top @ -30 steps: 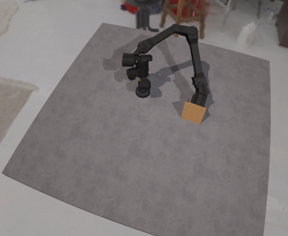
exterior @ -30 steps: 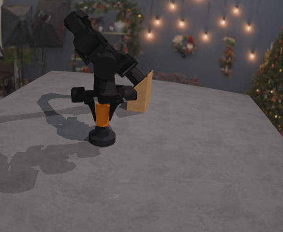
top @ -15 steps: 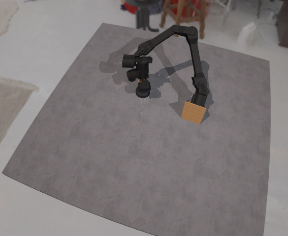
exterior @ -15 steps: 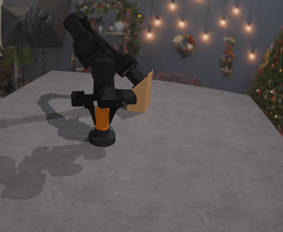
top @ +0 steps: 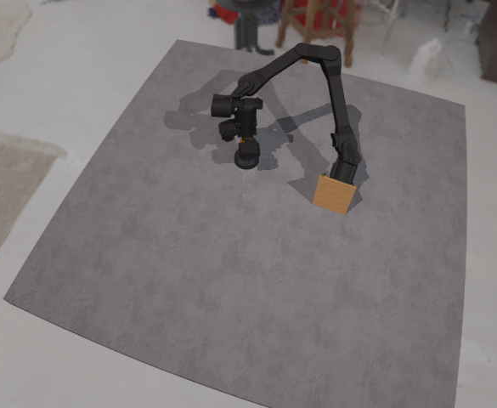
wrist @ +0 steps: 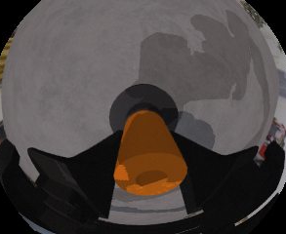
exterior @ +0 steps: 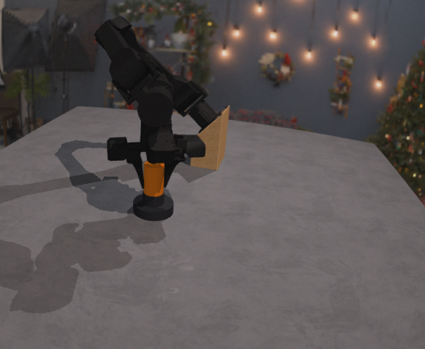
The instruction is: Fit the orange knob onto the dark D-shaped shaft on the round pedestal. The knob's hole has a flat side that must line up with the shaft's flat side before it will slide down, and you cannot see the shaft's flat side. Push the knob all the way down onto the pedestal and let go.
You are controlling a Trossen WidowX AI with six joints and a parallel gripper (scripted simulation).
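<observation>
The orange knob (exterior: 153,179) (wrist: 143,141) (top: 242,140) stands upright over the round dark pedestal (exterior: 152,214) (wrist: 118,110) (top: 245,164). My gripper (exterior: 154,187) (wrist: 145,135) points down and is shut on the knob, with one finger on each side. In the exterior view a short dark section of the shaft (exterior: 153,200) shows between the knob's lower end and the pedestal's disc, so the knob is not down against the disc. The knob looks centred over the pedestal. The hole's flat side and the shaft's flat side are hidden.
A light wooden block (top: 334,195) (exterior: 209,147) stands at the arm's far end, to the right of the pedestal in the top and exterior views. The arm arches from it to the knob. The grey table top (top: 240,285) (exterior: 280,243) carries shadows of the arm.
</observation>
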